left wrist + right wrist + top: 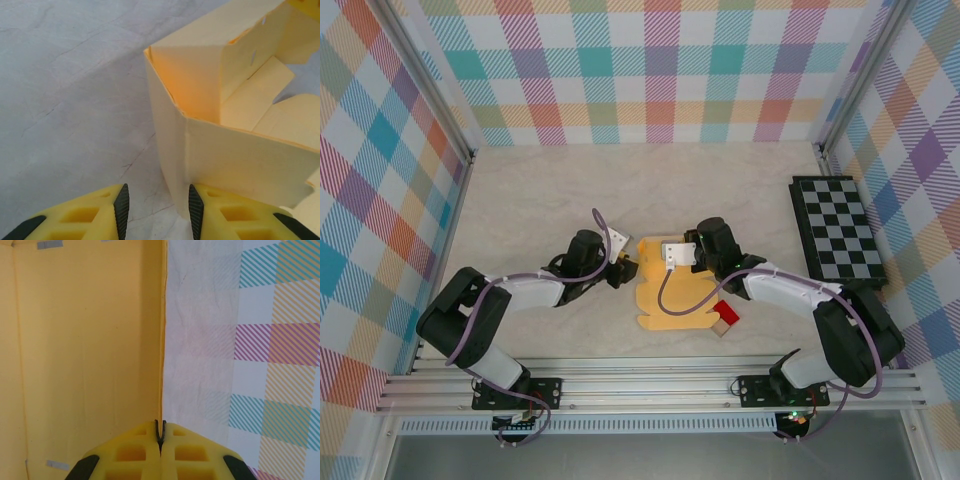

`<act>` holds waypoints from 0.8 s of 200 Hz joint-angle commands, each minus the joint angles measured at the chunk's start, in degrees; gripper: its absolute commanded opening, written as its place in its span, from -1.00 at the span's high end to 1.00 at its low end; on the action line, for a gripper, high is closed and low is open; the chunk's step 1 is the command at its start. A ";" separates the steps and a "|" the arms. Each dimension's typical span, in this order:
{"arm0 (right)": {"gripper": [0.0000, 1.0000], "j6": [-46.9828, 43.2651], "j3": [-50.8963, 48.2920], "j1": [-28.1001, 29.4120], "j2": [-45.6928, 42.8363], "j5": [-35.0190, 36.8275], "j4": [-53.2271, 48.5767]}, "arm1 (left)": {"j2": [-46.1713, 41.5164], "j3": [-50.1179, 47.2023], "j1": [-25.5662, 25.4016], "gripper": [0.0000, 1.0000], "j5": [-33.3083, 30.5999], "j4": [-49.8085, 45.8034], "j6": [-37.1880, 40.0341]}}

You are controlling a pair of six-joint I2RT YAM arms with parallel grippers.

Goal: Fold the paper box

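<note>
Box [680, 305] sits near the centre of the table [540, 190], part-folded: base flat, walls raised at its 12 o'clock end.

Right gripper [160, 434] is at the box's 12 o'clock, jaws pinched tight on the thin edge of an upright panel.

Left gripper [157, 206] is at the box's 10 o'clock, jaws partly apart with bare table between them. A folded wall corner stands just beside one pad [195, 210].

Red block [725, 314] is at the box's 4 o'clock edge. Checkered board [840, 228] lies well apart at 2 o'clock.
</note>
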 commanded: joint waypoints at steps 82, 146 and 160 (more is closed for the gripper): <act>1.00 -0.89 -0.54 0.78 0.35 -0.51 -0.42 | 1.23 1.95 -1.59 0.08 1.11 4.11 -5.96; 1.00 -4.76 -2.47 2.10 1.88 1.84 3.89 | 3.75 3.44 -3.81 0.03 -3.71 4.78 -11.24; 1.00 -5.77 -3.28 2.38 2.36 2.59 6.02 | 4.41 4.51 -4.51 0.02 -6.14 3.38 -11.69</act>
